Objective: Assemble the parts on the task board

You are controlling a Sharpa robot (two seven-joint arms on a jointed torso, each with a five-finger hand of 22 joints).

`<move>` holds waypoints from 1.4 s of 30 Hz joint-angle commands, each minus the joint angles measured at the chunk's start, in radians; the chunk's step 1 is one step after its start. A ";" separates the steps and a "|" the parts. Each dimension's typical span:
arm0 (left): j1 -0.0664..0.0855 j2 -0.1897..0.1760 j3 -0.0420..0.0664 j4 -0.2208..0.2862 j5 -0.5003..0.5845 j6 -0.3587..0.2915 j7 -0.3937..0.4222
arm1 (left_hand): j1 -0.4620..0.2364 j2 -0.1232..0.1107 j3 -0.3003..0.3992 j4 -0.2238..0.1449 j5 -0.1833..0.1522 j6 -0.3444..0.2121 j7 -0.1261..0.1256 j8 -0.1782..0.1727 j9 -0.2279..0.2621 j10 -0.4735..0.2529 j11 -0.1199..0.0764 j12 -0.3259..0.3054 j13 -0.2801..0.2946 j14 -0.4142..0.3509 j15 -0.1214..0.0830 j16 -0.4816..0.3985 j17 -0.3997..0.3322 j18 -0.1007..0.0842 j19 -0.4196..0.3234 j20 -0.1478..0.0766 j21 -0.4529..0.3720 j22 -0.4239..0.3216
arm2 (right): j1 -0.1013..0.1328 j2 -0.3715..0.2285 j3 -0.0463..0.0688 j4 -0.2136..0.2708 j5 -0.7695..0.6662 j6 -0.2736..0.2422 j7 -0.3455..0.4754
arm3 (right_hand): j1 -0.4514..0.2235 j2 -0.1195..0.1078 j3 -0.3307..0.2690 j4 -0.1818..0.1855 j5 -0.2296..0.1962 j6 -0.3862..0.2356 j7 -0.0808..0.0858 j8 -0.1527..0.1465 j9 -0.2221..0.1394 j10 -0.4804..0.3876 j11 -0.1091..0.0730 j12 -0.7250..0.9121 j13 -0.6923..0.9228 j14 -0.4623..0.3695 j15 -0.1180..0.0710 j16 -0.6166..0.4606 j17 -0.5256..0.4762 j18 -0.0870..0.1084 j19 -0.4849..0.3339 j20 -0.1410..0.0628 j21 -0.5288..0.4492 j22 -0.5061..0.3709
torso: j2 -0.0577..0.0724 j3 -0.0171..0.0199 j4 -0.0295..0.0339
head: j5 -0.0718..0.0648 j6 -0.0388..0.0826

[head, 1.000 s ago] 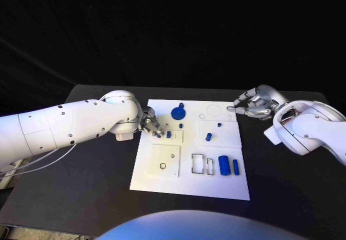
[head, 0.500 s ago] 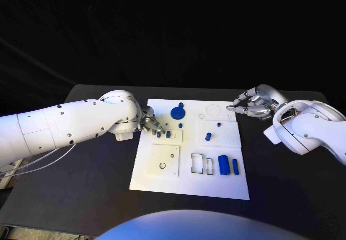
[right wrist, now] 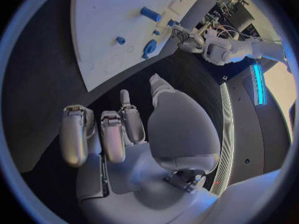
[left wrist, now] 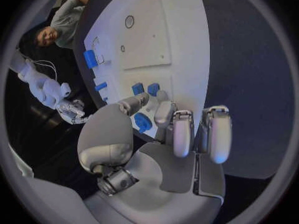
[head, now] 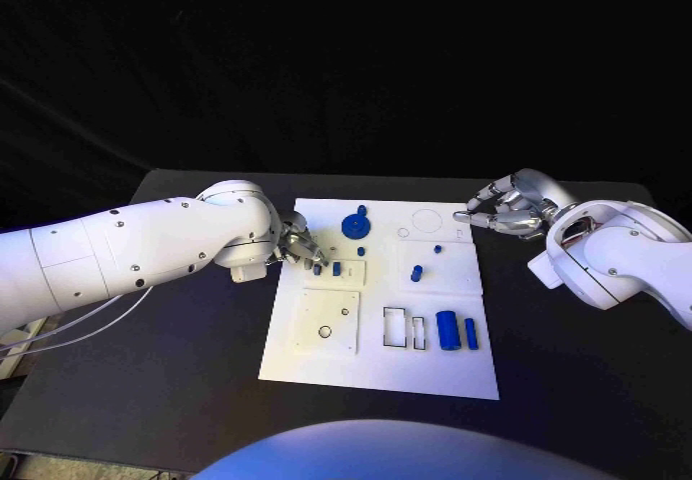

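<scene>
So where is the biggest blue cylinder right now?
In the head view, the cylinder lies on the board, near its right edge, between a thin blue bar and two outlined slots.

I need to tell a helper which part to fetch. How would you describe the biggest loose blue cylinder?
Start at the white task board. Near its right edge, towards the robot, two blue cylinders lie side by side; take the thick cylinder, not the thin rod right of it.

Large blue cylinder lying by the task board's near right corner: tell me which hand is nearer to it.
Neither is close; the left hand looks marginally nearer, over the board's left edge. The right hand hovers off the white board's far right corner. The large blue cylinder lies untouched.
</scene>
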 commanded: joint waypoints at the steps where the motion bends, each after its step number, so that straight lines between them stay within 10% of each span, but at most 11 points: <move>1: 0.000 -0.002 0.001 0.007 0.045 -0.003 0.023 | 0.013 0.001 0.001 -0.008 -0.006 -0.005 -0.005 -0.003 -0.002 -0.002 -0.006 0.003 0.000 0.106 -0.008 0.004 0.263 -0.005 0.088 -0.007 -0.001 0.251 | -0.001 0.000 0.000 0.002 -0.004 0.006 0.003 | -0.003 0.003 -0.005 -0.001 0.006 -0.005 -0.001 0.004 0.002 -0.005 -0.001 -0.003 0.069 0.104 -0.004 0.004 0.263 0.020 0.016 -0.005 -0.004 0.170 | 0.000 -0.0003 0.0006 | 0.000 -0.001; 42: 0.000 -0.009 0.001 0.007 0.038 0.010 0.023 | 0.136 0.071 0.085 -0.068 -0.006 -0.028 -0.004 -0.020 -0.023 -0.013 -0.006 -0.006 -0.012 0.106 -0.006 0.004 0.263 -0.003 0.084 -0.005 -0.010 0.248 | -0.001 0.000 0.000 0.001 -0.007 0.009 0.001 | 0.006 0.010 -0.006 -0.003 0.010 -0.004 -0.002 0.006 0.003 -0.003 -0.002 -0.001 0.070 0.104 -0.005 0.004 0.263 0.020 0.016 -0.005 -0.004 0.170 | 0.001 -0.0006 0.0011 | 0.002 -0.005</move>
